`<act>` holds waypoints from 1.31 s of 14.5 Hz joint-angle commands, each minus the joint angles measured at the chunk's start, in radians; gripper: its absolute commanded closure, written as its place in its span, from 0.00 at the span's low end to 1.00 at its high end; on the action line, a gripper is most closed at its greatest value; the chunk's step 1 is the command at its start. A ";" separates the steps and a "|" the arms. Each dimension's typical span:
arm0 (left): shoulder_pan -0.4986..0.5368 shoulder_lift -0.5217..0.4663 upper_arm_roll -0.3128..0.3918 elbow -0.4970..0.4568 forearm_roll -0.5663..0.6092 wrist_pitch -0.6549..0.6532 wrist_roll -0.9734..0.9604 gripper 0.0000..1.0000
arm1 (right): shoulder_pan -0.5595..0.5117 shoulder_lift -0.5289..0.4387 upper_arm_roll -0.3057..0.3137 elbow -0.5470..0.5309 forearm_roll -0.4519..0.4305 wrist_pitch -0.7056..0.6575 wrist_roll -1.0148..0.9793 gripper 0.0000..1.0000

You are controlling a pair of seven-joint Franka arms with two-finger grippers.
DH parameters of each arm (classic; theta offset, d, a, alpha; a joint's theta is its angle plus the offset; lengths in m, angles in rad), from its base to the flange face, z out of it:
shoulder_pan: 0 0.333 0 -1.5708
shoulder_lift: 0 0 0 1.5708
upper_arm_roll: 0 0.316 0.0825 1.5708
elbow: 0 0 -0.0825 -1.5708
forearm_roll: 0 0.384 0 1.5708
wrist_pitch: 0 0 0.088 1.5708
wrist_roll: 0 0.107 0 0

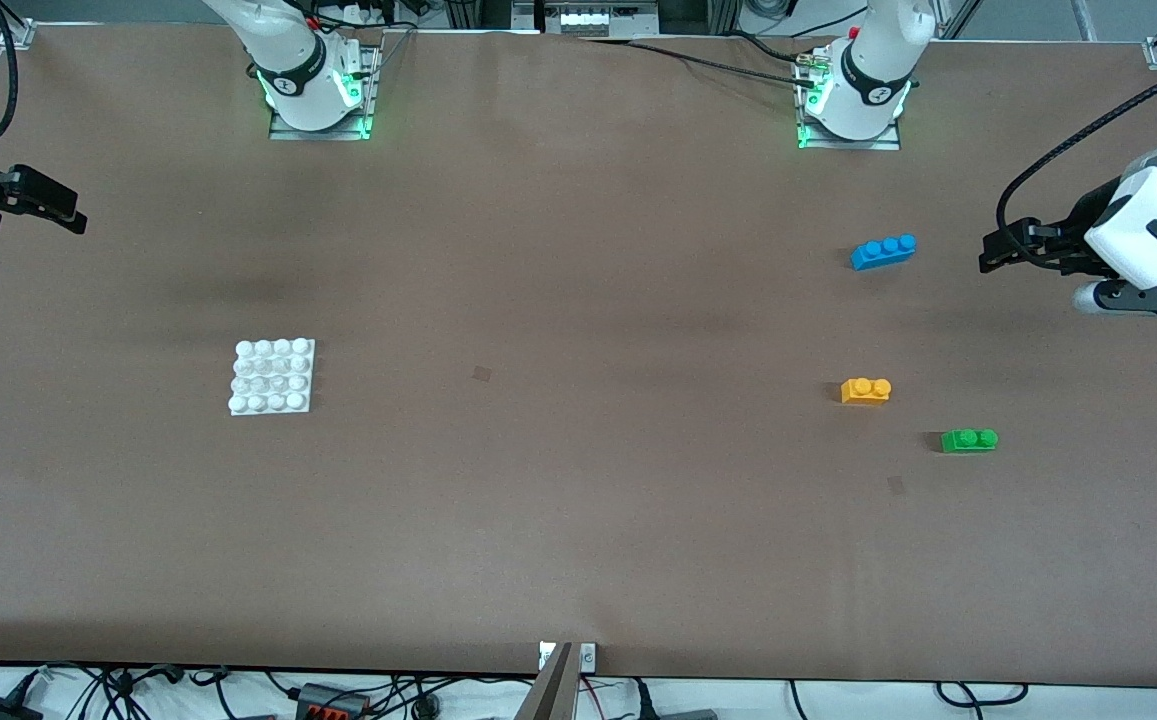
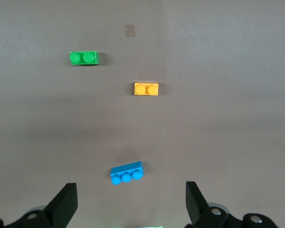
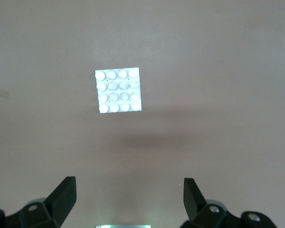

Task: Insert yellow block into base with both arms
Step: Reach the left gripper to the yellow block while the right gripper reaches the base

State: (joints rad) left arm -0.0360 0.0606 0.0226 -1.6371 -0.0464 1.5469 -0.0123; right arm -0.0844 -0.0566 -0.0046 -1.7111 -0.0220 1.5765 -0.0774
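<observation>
The yellow block [image 1: 865, 390] lies on the brown table toward the left arm's end, studs up; it also shows in the left wrist view [image 2: 146, 89]. The white base [image 1: 273, 376] lies flat toward the right arm's end and shows in the right wrist view [image 3: 118, 89]. My left gripper [image 1: 990, 252] is open and empty, up in the air over the left arm's end of the table [image 2: 131, 194]. My right gripper [image 1: 73, 213] is open and empty, up over the right arm's end [image 3: 129, 190]. Both are far from the block and the base.
A blue three-stud brick [image 1: 883, 251] lies farther from the front camera than the yellow block [image 2: 127, 172]. A green two-stud brick [image 1: 969, 440] lies nearer to the front camera, toward the left arm's end [image 2: 84, 58]. Cables run along the table's front edge.
</observation>
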 commanded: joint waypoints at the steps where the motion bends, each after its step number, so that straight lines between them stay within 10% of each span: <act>1: 0.015 0.001 -0.015 0.013 0.013 0.001 0.022 0.00 | 0.011 0.017 0.002 0.028 0.016 -0.042 0.002 0.00; 12: -0.001 0.010 -0.015 0.043 0.019 -0.027 0.018 0.00 | 0.031 0.075 -0.002 0.028 0.007 -0.043 -0.001 0.00; 19: -0.013 0.125 -0.029 0.028 0.016 0.030 0.022 0.00 | 0.035 0.343 0.000 0.005 0.017 0.055 -0.013 0.00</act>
State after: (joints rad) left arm -0.0403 0.1098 0.0090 -1.6250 -0.0463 1.5451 -0.0102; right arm -0.0521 0.2119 -0.0027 -1.7154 -0.0206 1.5939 -0.0804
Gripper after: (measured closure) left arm 0.000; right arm 0.000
